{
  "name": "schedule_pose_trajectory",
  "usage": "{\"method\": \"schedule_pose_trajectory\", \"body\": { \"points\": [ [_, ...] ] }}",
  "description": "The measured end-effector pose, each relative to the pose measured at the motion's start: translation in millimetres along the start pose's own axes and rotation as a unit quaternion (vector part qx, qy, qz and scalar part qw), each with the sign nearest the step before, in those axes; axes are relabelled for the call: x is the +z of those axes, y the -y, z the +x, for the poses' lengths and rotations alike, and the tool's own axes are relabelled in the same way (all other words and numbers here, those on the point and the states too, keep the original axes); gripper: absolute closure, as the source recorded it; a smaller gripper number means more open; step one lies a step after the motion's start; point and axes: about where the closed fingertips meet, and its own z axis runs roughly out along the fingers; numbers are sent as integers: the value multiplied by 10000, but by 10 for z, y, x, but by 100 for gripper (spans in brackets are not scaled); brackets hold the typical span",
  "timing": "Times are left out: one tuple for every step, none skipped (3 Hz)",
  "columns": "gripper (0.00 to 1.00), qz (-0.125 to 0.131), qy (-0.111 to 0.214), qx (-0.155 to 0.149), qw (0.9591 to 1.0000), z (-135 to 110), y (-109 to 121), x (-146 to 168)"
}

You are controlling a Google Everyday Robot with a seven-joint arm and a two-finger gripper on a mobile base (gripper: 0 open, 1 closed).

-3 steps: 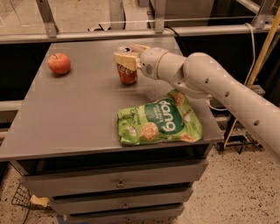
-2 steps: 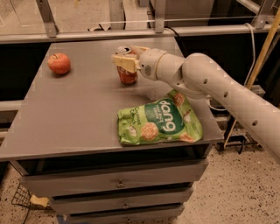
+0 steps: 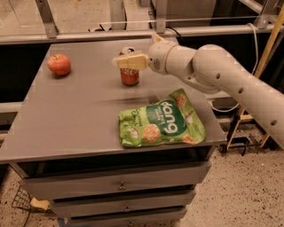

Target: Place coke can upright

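The coke can [image 3: 129, 76] is red with a silver top. It stands upright on the grey table [image 3: 80, 115], at the back middle. My gripper [image 3: 131, 61] reaches in from the right on a thick white arm [image 3: 222, 75]. It sits at the can's upper half, and its cream-coloured end crosses in front of the can just below the rim. The can's base rests on the table top.
A red apple [image 3: 59, 64] lies at the table's back left. A green snack bag [image 3: 162, 123] lies flat near the front right edge. Drawers [image 3: 120, 184] sit below the table top. A rail and metal posts [image 3: 115, 13] run behind the table.
The gripper's cream end has shifted slightly left and looks flatter across the can. The can, apple and bag have not moved.
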Motion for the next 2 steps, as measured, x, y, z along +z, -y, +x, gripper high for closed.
{"method": "schedule_pose_trajectory", "body": {
  "points": [
    [0, 485, -323, -553, 9968, -228, 192, -297],
    [0, 1106, -352, -689, 9908, -400, 502, -761]
  ]
}}
